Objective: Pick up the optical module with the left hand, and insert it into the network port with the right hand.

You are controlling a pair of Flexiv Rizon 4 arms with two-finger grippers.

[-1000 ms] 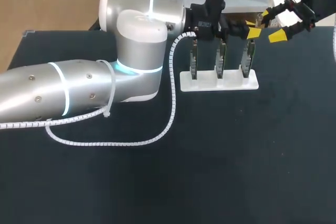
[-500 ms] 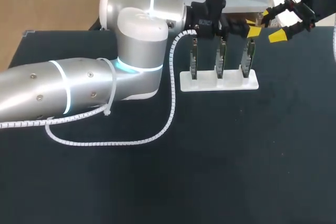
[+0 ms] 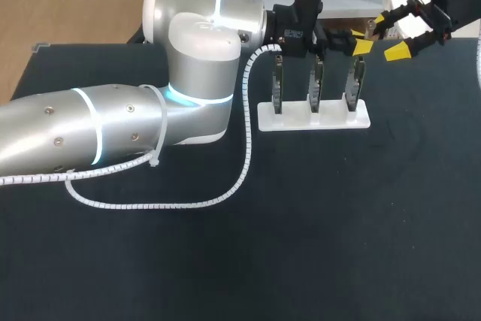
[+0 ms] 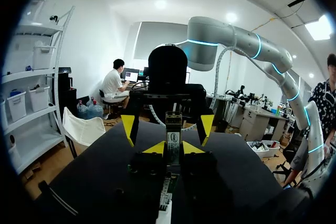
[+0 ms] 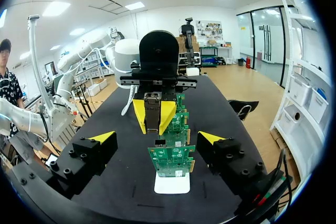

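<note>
One optical module point(image 4: 173, 139) lengthwise toward right tool point(image 3: 389, 35)

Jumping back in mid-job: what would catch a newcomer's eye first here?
The big silver left arm stretches across the table, the left gripper shut on the optical module above three green circuit boards standing in a white rack. The right gripper faces it, jaws wide open.
</note>
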